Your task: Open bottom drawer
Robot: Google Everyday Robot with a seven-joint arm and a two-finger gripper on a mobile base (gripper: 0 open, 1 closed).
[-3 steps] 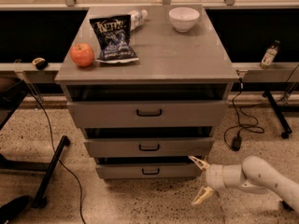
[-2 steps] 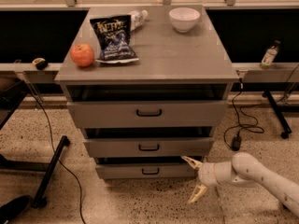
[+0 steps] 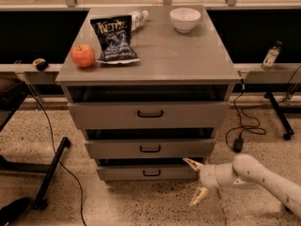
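Bottom drawer (image 3: 122,173): lowest, slimmest front of cabinet (image 3: 155,55); looks closed.
Handle (image 3: 151,173): untouched.
Gripper (image 3: 196,180): low beside drawer's right end, fingers spread wide, likely lining up for handle.

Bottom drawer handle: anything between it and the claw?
Nothing visible. The claw, open, sits low at the right front corner of the bottom drawer; only bare drawer front lies between it and the black handle.
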